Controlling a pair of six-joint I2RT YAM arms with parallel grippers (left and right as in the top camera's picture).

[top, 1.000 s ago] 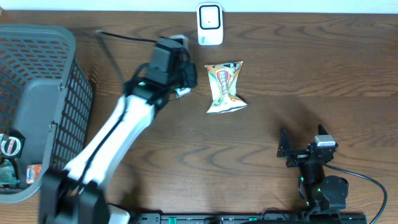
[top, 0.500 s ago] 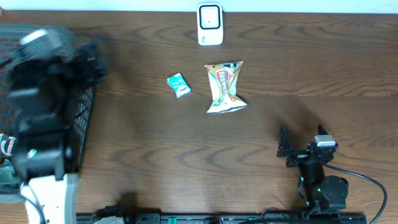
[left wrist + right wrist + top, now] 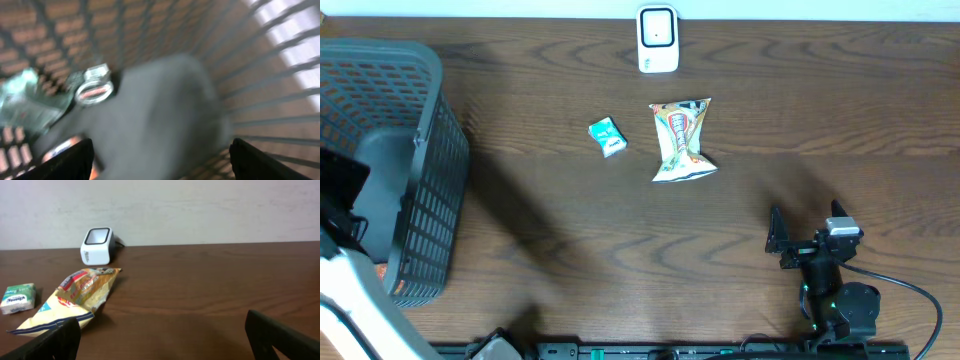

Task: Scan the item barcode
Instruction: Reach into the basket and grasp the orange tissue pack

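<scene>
On the dark wood worktop [image 3: 620,260] lie two loose items. One is a small box [image 3: 607,136], green and white with a band of dark lettering too small to read. The other is a snack bag [image 3: 682,140], yellow with a red and white panel down its middle, crumpled and pinched at the waist; its print cannot be read either. The box lies just left of the bag, not touching it. Both sit nearer than the single white scanner [image 3: 658,39], which stands at the far edge with its dark window upward.

One grey mesh basket [image 3: 420,180] stands at the left edge. The left wrist view, blurred, shows in it a round silver-rimmed tin [image 3: 94,87] with a red label and a greenish crinkly packet [image 3: 25,100].

The left end effector [image 3: 162,162] hangs over the basket's inside, fingers spread wide and holding nothing. The right end effector [image 3: 808,232] rests at the near right, well apart from the items, also wide open and empty.
</scene>
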